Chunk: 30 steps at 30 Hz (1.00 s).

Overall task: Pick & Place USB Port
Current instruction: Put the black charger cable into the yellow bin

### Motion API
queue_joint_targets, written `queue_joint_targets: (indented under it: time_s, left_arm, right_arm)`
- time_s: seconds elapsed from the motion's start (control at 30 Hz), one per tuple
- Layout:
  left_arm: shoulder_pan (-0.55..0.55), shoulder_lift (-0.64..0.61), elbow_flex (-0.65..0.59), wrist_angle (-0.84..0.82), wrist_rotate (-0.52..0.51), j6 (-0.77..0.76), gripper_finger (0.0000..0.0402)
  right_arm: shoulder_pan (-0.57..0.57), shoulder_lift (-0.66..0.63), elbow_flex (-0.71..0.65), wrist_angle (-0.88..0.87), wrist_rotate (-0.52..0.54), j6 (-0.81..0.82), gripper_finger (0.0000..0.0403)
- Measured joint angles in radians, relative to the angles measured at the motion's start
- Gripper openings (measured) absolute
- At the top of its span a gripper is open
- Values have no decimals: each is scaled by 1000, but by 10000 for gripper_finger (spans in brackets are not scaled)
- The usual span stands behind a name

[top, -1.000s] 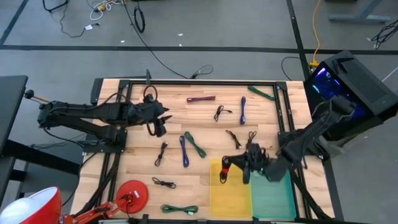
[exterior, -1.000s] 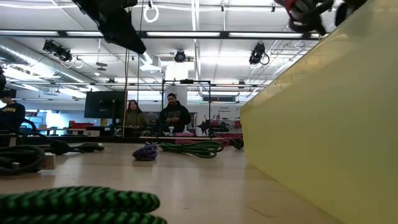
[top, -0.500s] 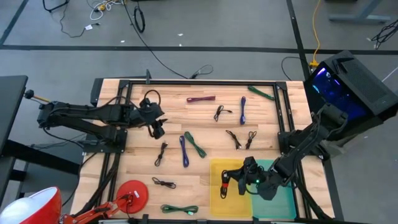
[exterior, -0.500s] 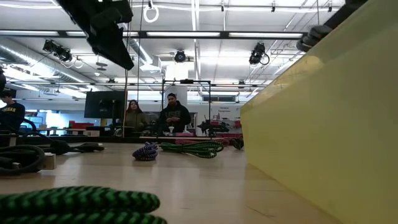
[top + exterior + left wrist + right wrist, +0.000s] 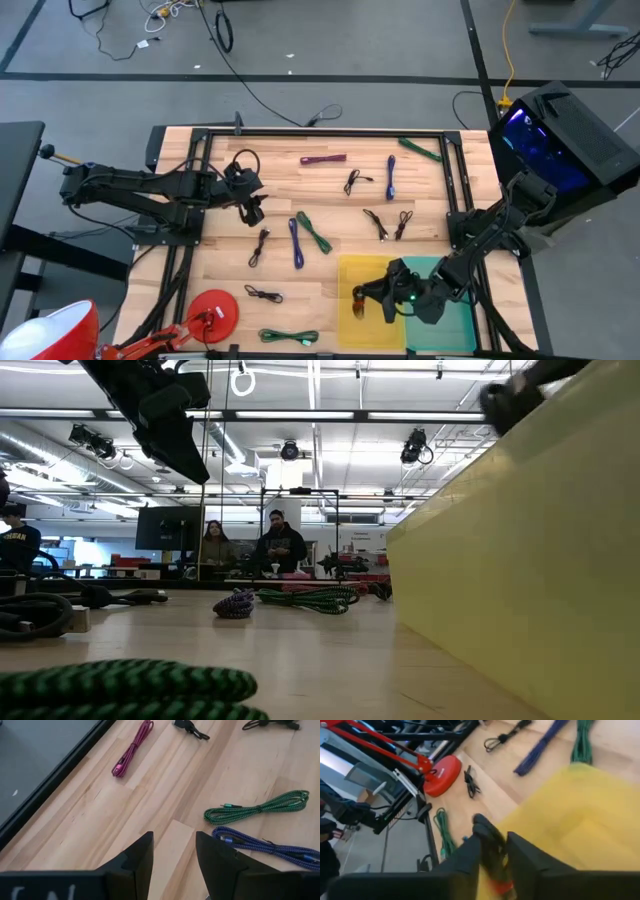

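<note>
My right gripper (image 5: 364,297) hangs over the yellow bin (image 5: 372,318) at the table's near edge and is opening on a black USB cable with a red band (image 5: 488,831). In its wrist view the right gripper (image 5: 493,841) sits above the bin's yellow wall (image 5: 570,815). My left gripper (image 5: 250,203) hovers open over bare wood on the table's left half; in its wrist view the left gripper (image 5: 173,851) is empty, with a green cable (image 5: 257,809) and a blue cable (image 5: 260,845) lying flat ahead of it. My right gripper is letting go of the bundled black cable (image 5: 490,851) between its two fingers. The bundle stands up past the fingertips, and its red band (image 5: 501,885) lies farther back in the gap. The cable is lifted clear above the yellow bin.
Several coiled cables lie across the wood: maroon (image 5: 323,158), blue (image 5: 390,175), green (image 5: 420,150), black (image 5: 357,181), green (image 5: 315,232), blue (image 5: 296,243). A green bin (image 5: 445,318) adjoins the yellow one. A red lamp base (image 5: 213,310) stands near-left. People show in the room behind (image 5: 280,545).
My right gripper has carried the black cable toward the table's near edge and down, from the yellow bin's far rim to over the bin's middle. It has begun to open on the cable. My left gripper has drifted a little toward the table's left edge.
</note>
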Motion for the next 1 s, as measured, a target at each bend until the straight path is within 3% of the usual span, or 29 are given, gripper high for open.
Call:
queue_joint_targets:
  time_s: [0.2, 0.37, 0.57, 0.67, 1.0]
  left_arm:
    - [0, 0, 0, 0, 0, -6, 153]
    - [0, 0, 0, 0, 0, -31, 153]
    - [0, 0, 0, -34, 6, -133, 153]
    - [0, 10, -1, -66, 64, -186, 153]
    - [-120, 120, -71, -120, 158, -455, 153]
  right_arm:
    - [-26, 0, 0, 26, 4, -74, 186]
    - [-55, 0, 0, 25, 0, -115, 220]
    - [-96, -12, 0, 37, 0, -203, 222]
    - [-129, -31, 0, 58, -3, -279, 217]
    - [-254, -169, 0, 323, -107, -716, 210]
